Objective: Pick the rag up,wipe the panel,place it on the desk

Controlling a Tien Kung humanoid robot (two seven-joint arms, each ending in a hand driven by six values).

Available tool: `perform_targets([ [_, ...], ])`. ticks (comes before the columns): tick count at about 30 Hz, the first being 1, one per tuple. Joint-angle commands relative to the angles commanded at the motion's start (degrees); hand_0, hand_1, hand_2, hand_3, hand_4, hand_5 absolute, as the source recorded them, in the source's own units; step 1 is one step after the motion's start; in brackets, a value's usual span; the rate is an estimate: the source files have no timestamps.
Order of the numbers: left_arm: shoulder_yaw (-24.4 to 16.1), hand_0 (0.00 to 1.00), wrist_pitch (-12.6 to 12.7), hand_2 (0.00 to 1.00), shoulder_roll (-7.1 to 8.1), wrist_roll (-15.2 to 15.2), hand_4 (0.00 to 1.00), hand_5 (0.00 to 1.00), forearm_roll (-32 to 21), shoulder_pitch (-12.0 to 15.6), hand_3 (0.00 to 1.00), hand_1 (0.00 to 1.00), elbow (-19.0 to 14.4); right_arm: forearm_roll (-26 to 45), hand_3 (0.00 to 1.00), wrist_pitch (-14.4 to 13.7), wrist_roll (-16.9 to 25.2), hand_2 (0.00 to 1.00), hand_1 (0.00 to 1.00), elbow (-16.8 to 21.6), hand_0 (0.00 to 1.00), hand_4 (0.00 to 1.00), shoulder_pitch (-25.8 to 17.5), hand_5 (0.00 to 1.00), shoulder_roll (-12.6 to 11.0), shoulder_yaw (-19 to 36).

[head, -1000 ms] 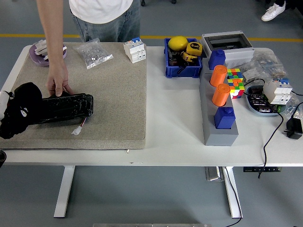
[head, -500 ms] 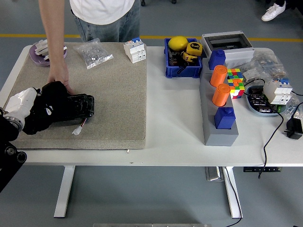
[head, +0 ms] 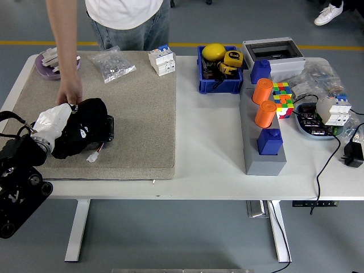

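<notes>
Clearly the rag [head: 85,126] is soft and light: it bunches into a dark, limp wad under the left robot hand [head: 67,133], whose fingers I judge to be closed on it, though the cloth hides most of them. That wad sits on top of the panel [head: 108,128], a black, stiff, glossy slab of which only the right end shows. Rag and panel lie on the tan mat [head: 136,108] toward its left side, and the mat covers the left half of the counter [head: 210,148]. A person's hand [head: 69,94] is at the far edge of the rag, beside the left robot hand, perhaps steadying the panel. Being floppy, the rag wants a full-palm pinch at its bunched middle. No writing on rag or panel can be read.
</notes>
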Motion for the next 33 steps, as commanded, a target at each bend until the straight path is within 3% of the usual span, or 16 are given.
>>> perform_targets([
  [12, 2.91, 0.182, -0.25, 0.517, -1.28, 0.89, 0.376, 0.002, 0.26, -1.95, 0.532, 0.107, -0.34, 0.16, 0.680, 0.14, -0.03, 0.703, 0.642, 0.00, 0.695, 0.998, 0.18, 0.497, 0.00, -0.15],
  [20, 1.96, 0.183, -0.07, 0.517, -0.70, 1.26, 0.378, 0.002, 0.96, -0.95, 0.532, 0.106, -0.22, 0.15, 0.681, 0.21, -0.06, 0.703, 0.640, -0.04, 0.695, 0.998, 0.00, 0.496, 0.02, -0.04],
  [33, -3.63, 0.184, 0.23, 0.518, 1.16, 1.11, 0.384, 0.002, 2.23, 2.61, 0.532, 0.106, 0.51, -0.05, 0.681, 0.25, -0.10, 0.703, 0.640, -0.03, 0.695, 0.998, -0.16, 0.496, -0.14, 0.20],
])
